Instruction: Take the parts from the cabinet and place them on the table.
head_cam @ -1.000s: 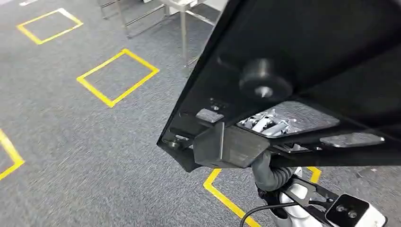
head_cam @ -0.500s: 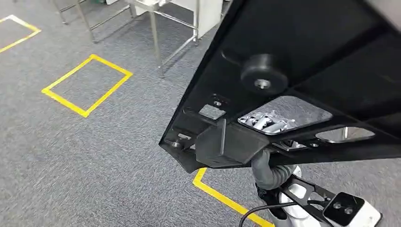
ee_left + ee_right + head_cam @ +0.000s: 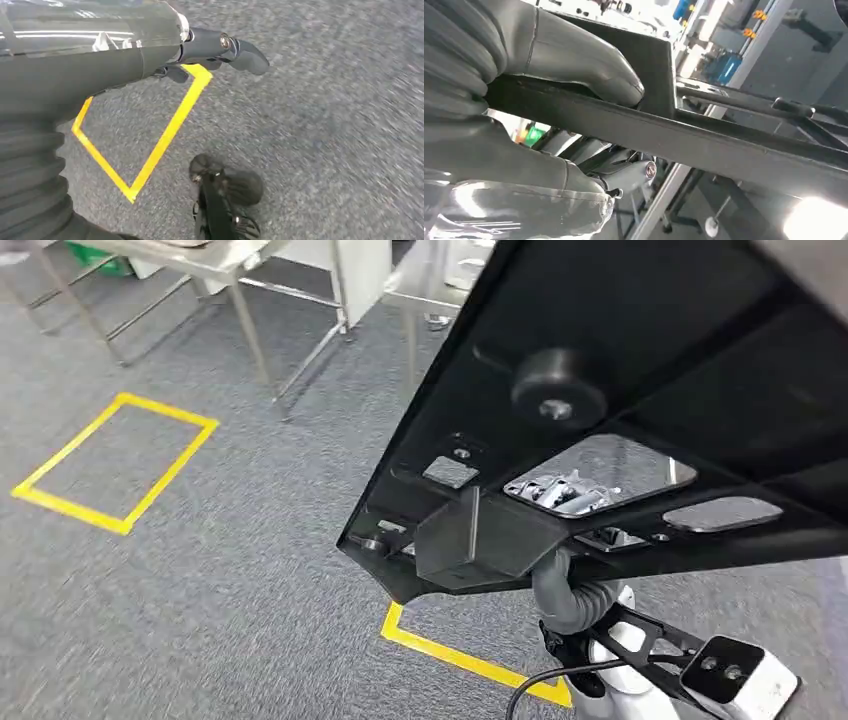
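Grey carpet floor [image 3: 200,570] with yellow tape squares [image 3: 115,465] takes up most of the head view; another tape corner [image 3: 150,150] shows under the left arm.

Black part [image 3: 640,410], a big flat panel with ribs and cutouts, is carried high and tilted on the robot's right side, well above the floor. Underside faces the head camera: a round black knob [image 3: 558,390], a boxy grey block [image 3: 485,538] near the lower edge, and openings through which the right hand's fingers glint.

Metal-legged bench [image 3: 210,270] stands at the far end of the floor, a second steel one [image 3: 430,285] beside it. The part is well apart from both.

Right hand [image 3: 524,100] grips the part [image 3: 704,140] by an edge bar: thick thumb pressed on one face, the remaining fingers wrapped under the other. In the head view the panel partly hides this hand.

Left hand [image 3: 150,55] hangs over the floor, holding nothing; dark fingers [image 3: 240,50] stick out roughly straight, one shorter digit tucked beneath.
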